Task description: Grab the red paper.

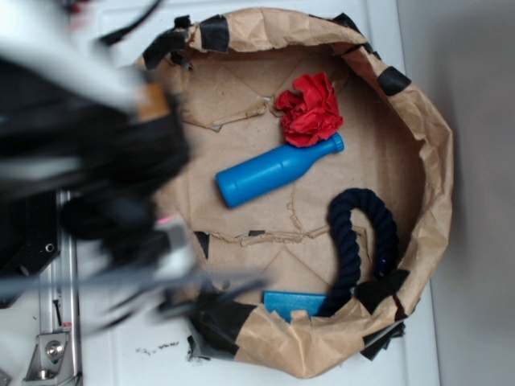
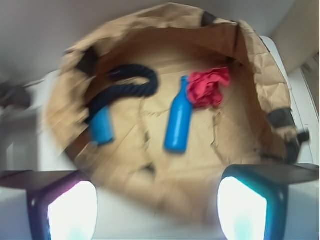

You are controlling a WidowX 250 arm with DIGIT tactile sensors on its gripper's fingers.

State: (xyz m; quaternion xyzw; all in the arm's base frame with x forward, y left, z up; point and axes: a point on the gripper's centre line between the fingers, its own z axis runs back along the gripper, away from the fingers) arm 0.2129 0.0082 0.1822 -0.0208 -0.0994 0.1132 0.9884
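Observation:
The red paper (image 1: 311, 110) is a crumpled bright red wad lying in the far part of the brown paper nest (image 1: 426, 153), touching the neck of the blue bottle (image 1: 273, 171). In the wrist view the red paper (image 2: 209, 87) sits upper right of centre, beside the bottle (image 2: 178, 123). My gripper (image 2: 157, 212) is open, its two fingers wide apart with nothing between them. It hovers outside the nest's near rim, well short of the red paper. In the exterior view the arm (image 1: 96, 161) is a dark blur at the left.
A dark navy rope (image 1: 360, 241) curves along the nest's right side, and a small blue block (image 1: 294, 303) lies by its end. Black tape patches (image 1: 215, 32) dot the raised brown rim. A metal rail (image 1: 60, 322) runs at the lower left.

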